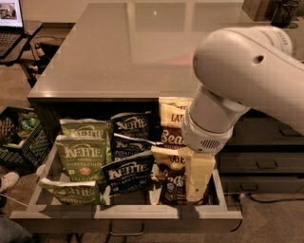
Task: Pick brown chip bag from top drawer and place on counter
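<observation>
The top drawer (123, 213) is pulled open below the grey counter (128, 52). Its right column holds brown chip bags standing in a row: a front one and a back one (171, 114). My gripper (197, 190) hangs from the big white arm (237, 71) and reaches down into the drawer's right end, over the right side of the front brown bag. The arm hides the right parts of the brown bags.
Green Kettle bags (83, 152) fill the drawer's left column and navy Kettle bags (127, 173) the middle. A thin handle (126, 232) is on the drawer front. Dark closed drawers (261, 163) stand to the right. A black crate (19, 137) and a laptop (9, 14) are at left.
</observation>
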Robot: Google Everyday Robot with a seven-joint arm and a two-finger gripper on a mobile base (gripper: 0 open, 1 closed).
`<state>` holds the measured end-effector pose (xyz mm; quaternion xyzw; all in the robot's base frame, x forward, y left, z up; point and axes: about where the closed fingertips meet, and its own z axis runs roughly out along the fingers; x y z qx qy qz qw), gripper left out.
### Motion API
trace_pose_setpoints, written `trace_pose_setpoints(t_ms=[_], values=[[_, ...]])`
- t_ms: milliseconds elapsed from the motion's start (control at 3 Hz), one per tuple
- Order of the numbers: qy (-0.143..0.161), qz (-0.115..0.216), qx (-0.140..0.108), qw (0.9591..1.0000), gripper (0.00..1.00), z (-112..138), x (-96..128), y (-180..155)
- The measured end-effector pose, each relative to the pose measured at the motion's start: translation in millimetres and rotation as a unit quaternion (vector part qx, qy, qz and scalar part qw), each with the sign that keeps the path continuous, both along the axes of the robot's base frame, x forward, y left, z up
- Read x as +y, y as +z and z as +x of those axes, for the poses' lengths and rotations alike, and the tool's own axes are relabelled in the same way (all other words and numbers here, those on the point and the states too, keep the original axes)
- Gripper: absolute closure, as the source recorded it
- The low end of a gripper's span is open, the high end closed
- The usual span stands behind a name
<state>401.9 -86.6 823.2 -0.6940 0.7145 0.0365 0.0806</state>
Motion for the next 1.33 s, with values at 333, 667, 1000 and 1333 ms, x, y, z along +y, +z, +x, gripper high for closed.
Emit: trace_pose_setpoints(t_ms=[333,667,1000,1333], values=[[0.01,-0.006,0.011,0.9999,0.0,4,-3,-18],[0.016,-0.01,0.023,0.9996,0.0,7,-6,-35],[0.019,-0.013,0.036,0.9991,0.0,7,-9,-50],[0.02,-0.017,0.047,0.9986,0.0,7,-13,-62]])
